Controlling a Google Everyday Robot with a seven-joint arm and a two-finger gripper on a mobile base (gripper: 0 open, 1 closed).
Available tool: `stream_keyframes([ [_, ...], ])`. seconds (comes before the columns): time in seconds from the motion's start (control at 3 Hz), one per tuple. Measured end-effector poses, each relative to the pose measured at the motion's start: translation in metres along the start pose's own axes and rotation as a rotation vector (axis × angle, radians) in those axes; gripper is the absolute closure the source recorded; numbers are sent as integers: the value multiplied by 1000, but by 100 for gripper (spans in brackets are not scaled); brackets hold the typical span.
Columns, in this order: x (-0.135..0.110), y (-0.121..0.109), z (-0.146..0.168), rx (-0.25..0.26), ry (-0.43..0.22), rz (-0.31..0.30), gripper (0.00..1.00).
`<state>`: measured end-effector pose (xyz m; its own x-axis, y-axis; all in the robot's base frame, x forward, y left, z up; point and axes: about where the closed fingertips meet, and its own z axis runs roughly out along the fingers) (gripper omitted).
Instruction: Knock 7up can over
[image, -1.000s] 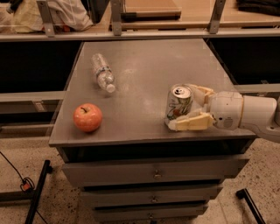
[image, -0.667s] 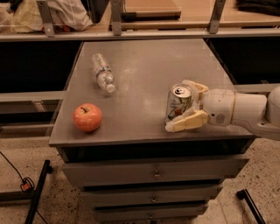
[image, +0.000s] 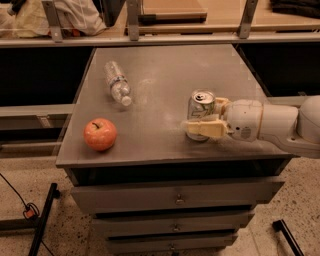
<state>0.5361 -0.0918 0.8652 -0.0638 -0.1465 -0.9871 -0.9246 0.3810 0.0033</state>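
The 7up can (image: 200, 111), silver with green markings and a pull-tab top, stands upright on the grey table (image: 160, 80), right of centre near the front edge. My gripper (image: 210, 116) reaches in from the right on a white arm (image: 270, 125). Its fingers are spread around the can. The near cream finger (image: 202, 129) lies across the can's lower front, and the far finger (image: 220, 103) sits behind the can's right side.
A red apple (image: 100, 134) sits at the front left of the table. A clear plastic water bottle (image: 117, 83) lies on its side at the back left. Drawers (image: 175, 199) are below the tabletop and a shelf rail (image: 160, 37) runs behind it.
My gripper has slid a little to the left, so the near finger now reaches further across the can's front. The can still stands upright.
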Motion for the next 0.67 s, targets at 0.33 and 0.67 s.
stream_keyframes([
  [0.33,-1,5,-6,-2,4,0,65],
  [0.67,-10,-3,-10,-8,81,-14,88],
])
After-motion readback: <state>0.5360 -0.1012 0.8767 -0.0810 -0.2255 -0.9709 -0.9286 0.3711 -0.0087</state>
